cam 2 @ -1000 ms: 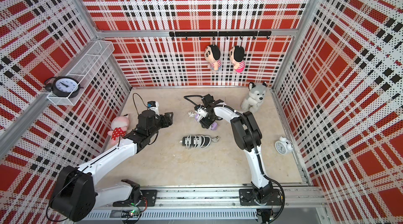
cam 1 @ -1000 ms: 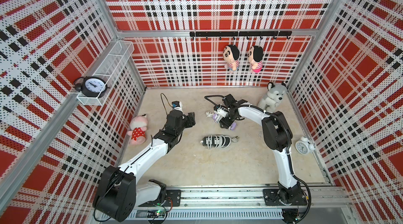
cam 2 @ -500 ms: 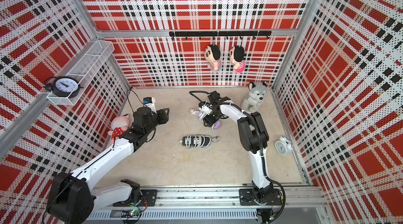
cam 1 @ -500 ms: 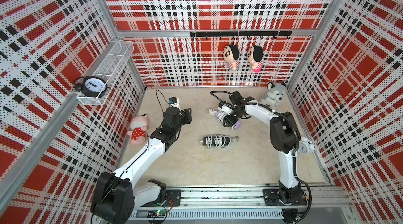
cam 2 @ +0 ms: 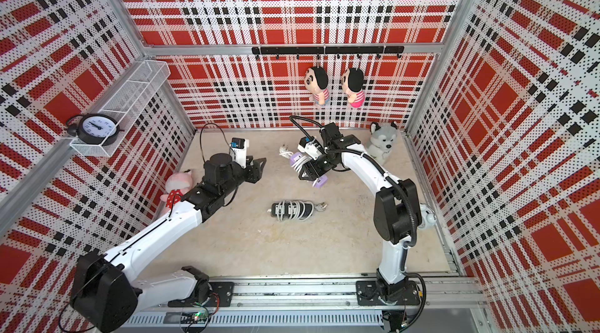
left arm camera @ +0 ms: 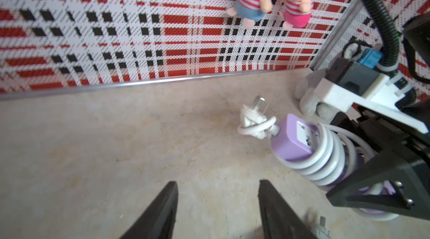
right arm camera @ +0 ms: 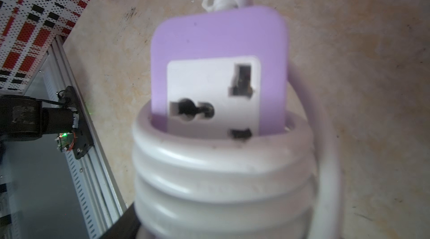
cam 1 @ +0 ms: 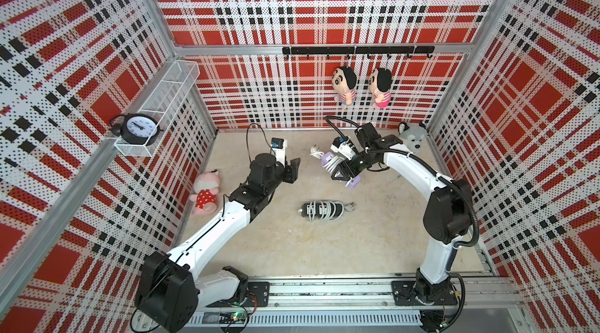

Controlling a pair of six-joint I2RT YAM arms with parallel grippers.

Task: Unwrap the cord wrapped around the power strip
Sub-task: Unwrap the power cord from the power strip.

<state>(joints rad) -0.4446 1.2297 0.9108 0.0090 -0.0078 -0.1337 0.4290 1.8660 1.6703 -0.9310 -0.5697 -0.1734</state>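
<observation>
A purple power strip (cam 1: pixel 327 156) (cam 2: pixel 295 159) has a white cord (cam 1: pixel 336 163) (left arm camera: pixel 318 158) coiled round its body. It is tilted, lifted near the back of the floor. My right gripper (cam 1: pixel 344 172) (cam 2: pixel 310 172) is shut on its cord-wrapped middle. The right wrist view shows the socket face (right arm camera: pixel 214 93) above the coils (right arm camera: pixel 221 168), with one dark finger (right arm camera: pixel 123 225) at the edge. The plug (cam 1: pixel 314 150) (left arm camera: pixel 252 114) is in the air off the strip's end. My left gripper (cam 1: pixel 294 169) (left arm camera: pixel 218 183) is open and empty, a short way left of the strip.
A black power strip (cam 1: pixel 321 210) wrapped in white cord lies mid-floor. A pink plush doll (cam 1: pixel 206 190) sits by the left wall and a husky plush (cam 1: pixel 412 135) in the back right corner. Two dolls (cam 1: pixel 344 84) hang on the back wall.
My right gripper has carried the purple strip upward. My left gripper has shifted slightly right, toward the strip.
</observation>
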